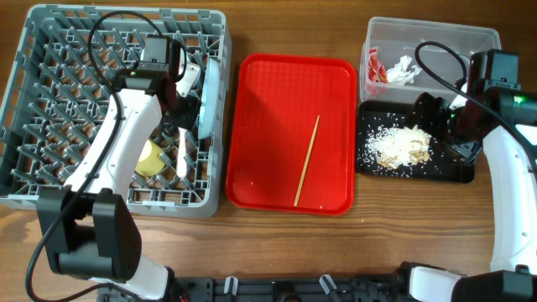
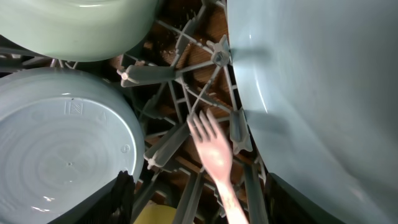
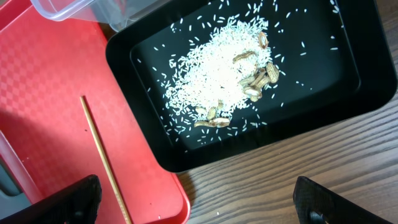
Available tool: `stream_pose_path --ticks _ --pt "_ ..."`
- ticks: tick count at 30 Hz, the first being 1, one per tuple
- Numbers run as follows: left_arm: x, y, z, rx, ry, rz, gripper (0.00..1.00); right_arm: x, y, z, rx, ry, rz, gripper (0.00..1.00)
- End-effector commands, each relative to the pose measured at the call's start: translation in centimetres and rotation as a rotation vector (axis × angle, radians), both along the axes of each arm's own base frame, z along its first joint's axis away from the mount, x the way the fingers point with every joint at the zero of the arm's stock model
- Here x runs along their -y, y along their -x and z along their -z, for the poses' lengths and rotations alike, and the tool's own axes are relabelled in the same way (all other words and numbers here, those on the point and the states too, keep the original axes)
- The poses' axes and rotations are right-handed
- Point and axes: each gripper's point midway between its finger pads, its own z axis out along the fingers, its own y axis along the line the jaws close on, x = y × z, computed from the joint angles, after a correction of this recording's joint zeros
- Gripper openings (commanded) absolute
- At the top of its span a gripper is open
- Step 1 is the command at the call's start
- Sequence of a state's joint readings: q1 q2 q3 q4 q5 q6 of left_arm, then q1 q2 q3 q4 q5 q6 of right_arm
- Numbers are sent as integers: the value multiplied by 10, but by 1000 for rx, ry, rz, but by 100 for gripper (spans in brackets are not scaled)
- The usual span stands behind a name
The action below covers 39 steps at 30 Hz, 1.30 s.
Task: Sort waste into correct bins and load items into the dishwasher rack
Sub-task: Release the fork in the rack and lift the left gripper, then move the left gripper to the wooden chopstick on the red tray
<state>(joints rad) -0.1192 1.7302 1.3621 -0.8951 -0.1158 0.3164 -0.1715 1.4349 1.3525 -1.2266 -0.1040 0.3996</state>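
White fork (image 2: 211,149) prongs among rack (image 2: 186,81) pegs show clearly from the left wrist, not overhead. Fingers of the left gripper (image 2: 199,193) and right gripper (image 3: 199,199) are spread.

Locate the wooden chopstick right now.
The wooden chopstick lies slanted on the right half of the red serving tray, centre of the overhead view, between the dishwasher rack to its left and the black tray to its right.

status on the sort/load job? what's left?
Done: wrapper and tissue sit in the clear tub, food scraps in the black tray. Bowls, plate and yellow cup are in the rack.
In hand: left gripper is over the rack, fork among the pegs; grip unclear.
Left: chopstick lies on the red tray.
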Motion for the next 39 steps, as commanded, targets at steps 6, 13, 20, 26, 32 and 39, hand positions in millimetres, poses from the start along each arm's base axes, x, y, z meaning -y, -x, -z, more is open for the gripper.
stream_pose_path --ticks 6,13,20,26,32,39 --pt "-2 -7 -6 39 1 -16 38 0 -1 -7 23 6 -6 100" --pt "0 -20 -49 207 58 -92 39 0 -1 -7 24 6 -6 100" --pt "61 -3 -103 276 435 -95 4 0 -1 -7 23 6 -6 100" --pt "141 23 -112 128 742 18 81 0 -1 -7 23 6 -6 100" --pt "208 40 -84 40 719 169 100 0 -1 -7 23 6 -6 100" --pt "251 49 -20 9 506 182 100 0 -1 -7 23 6 -6 100"
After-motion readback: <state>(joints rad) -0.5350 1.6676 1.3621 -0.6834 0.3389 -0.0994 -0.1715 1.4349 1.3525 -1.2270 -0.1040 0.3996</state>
